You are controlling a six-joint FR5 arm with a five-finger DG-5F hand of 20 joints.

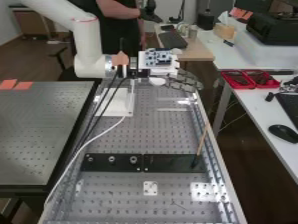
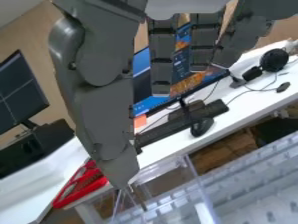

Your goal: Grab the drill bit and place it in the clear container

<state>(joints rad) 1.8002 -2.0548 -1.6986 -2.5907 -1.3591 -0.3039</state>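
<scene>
The hand (image 1: 181, 80) hung over the far part of the perforated bench (image 1: 133, 135); whether it was open or closed on anything could not be told. In the wrist view one slender brownish rod (image 2: 138, 199), which looked like the drill bit, showed right at the hand's low end, in line with it. Whether the two touched was unclear. The rod's long axis ran steeply aslant, one end next to the hand and the other directed away from it. It overlapped the view of the one clear container (image 2: 200, 187), but whether it was inside could not be made out.

Nearer the high camera, two dark plates lay end to end across the bench, one left (image 1: 100, 167) and one right (image 1: 163, 164). Three round metal pieces (image 1: 112, 159) sat in a row on the left one. One thin wooden stick (image 1: 201, 141) with a dark lower end stood tilted at the right plate's outer end. One small pale plate (image 1: 150, 188) with holes lay nearer still. Two red trays (image 1: 238, 85) sat side by side on the white desk (image 1: 263, 112), with one black mouse (image 1: 284, 133) nearer the camera.
</scene>
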